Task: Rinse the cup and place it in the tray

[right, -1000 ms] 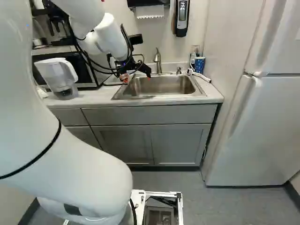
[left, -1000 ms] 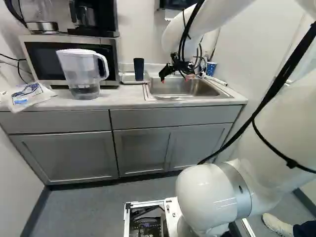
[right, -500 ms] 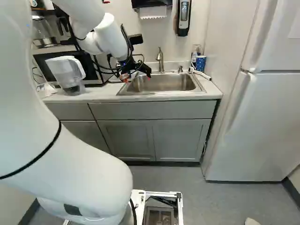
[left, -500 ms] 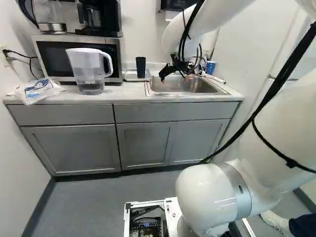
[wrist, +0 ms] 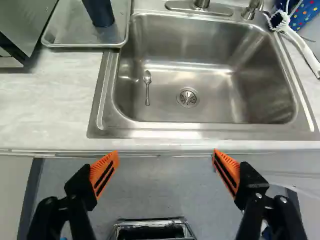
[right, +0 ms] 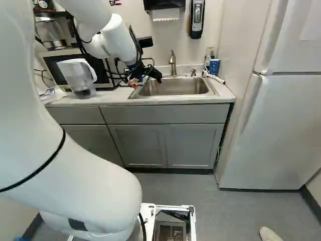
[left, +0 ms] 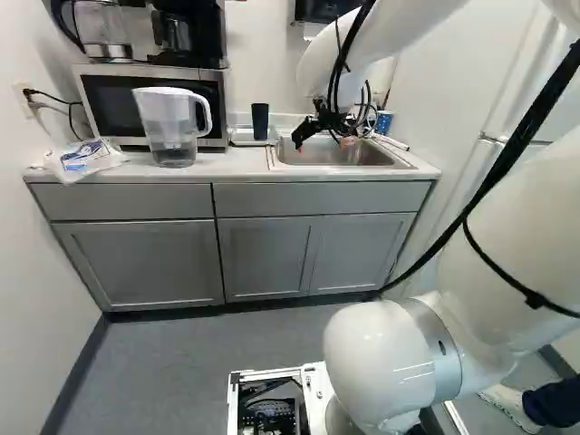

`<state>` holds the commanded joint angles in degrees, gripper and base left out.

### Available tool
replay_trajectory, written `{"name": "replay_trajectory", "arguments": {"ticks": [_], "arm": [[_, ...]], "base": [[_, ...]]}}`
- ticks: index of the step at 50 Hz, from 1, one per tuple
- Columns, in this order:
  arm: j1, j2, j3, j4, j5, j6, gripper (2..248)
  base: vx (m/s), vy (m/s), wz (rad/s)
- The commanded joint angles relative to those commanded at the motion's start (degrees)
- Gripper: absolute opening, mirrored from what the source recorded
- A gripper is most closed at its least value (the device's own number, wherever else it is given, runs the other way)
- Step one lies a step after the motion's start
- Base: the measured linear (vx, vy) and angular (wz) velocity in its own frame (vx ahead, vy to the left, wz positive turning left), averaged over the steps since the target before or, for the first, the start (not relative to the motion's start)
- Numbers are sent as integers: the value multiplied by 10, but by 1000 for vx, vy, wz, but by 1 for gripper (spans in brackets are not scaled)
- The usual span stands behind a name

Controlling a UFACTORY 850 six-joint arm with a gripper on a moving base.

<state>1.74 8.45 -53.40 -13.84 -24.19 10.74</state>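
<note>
Near the sink [wrist: 165,134] — no farther from the base [left: 314,390], which has backed away — the jaws stand spread wide.

Cup [wrist: 101,12]: one, dark, near black, plain-sided, tall, slightly wider toward top. Stands upright on base, directly on floor of tray [wrist: 70,31], inside rim, nearer sink-side edge. Interior hidden.

Tray: one, silver metal, shallow, raised rim, rounded corners, faint reflection below cup. Lies flat on counter [wrist: 50,100], between microwave [left: 109,101] and sink [wrist: 225,134], long edge right alongside sink. Holds cup.
</note>
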Motion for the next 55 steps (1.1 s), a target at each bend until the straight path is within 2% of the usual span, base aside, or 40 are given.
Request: {"name": "replay_trajectory", "arguments": {"ticks": [55], "arm": [[0,0,0,0,0,0,247]], "base": [[-117,3,22]]}}
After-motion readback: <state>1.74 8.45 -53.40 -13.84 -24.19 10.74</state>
